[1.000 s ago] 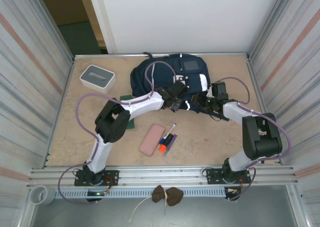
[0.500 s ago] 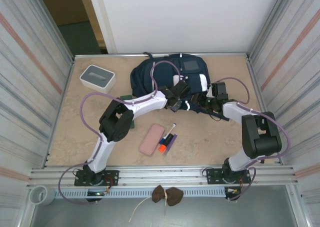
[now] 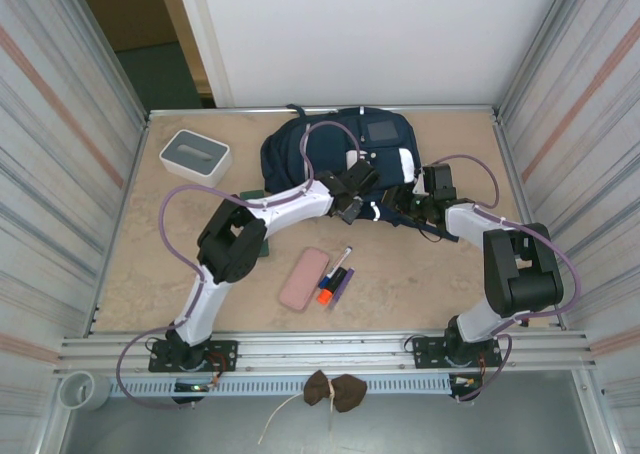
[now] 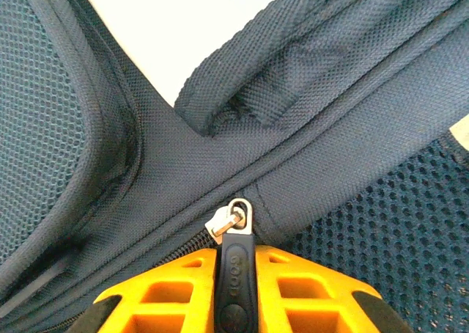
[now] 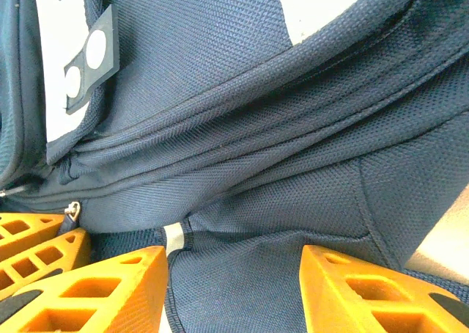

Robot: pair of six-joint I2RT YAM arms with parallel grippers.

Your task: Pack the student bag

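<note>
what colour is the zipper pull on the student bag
Black zipper pull on a silver ring, seen best in the left wrist view.

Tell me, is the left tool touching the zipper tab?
Touching. The left wrist view shows the left tool squeezing the black zipper tab between its orange fingers, no gap.

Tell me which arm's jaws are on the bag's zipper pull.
The left gripper: its orange jaws pinch the black zipper pull of the student bag. The right gripper has its jaws apart, only navy fabric between them.
</note>
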